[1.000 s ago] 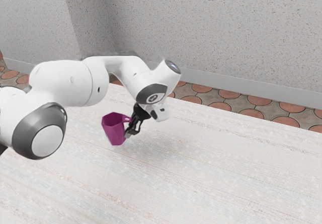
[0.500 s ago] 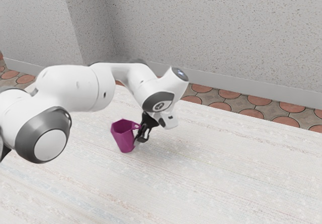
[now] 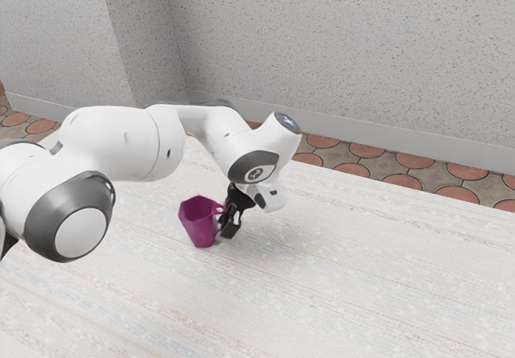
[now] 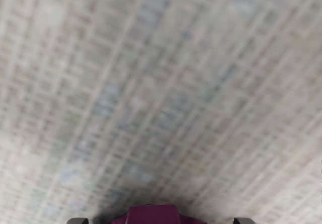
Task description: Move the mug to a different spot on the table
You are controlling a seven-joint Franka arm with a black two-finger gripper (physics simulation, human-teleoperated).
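Jaws are open beside the handle of the purple mug point(image 3: 198, 223), low over the counter point(image 3: 362, 285). You should find it light, rigid and probably slick, so grip deep on the wall.

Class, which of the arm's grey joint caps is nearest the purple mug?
The dark wrist cap just above the purple mug; the large cap sits far to the exterior view's left.

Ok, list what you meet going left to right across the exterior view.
arm → mug → gripper → bare table
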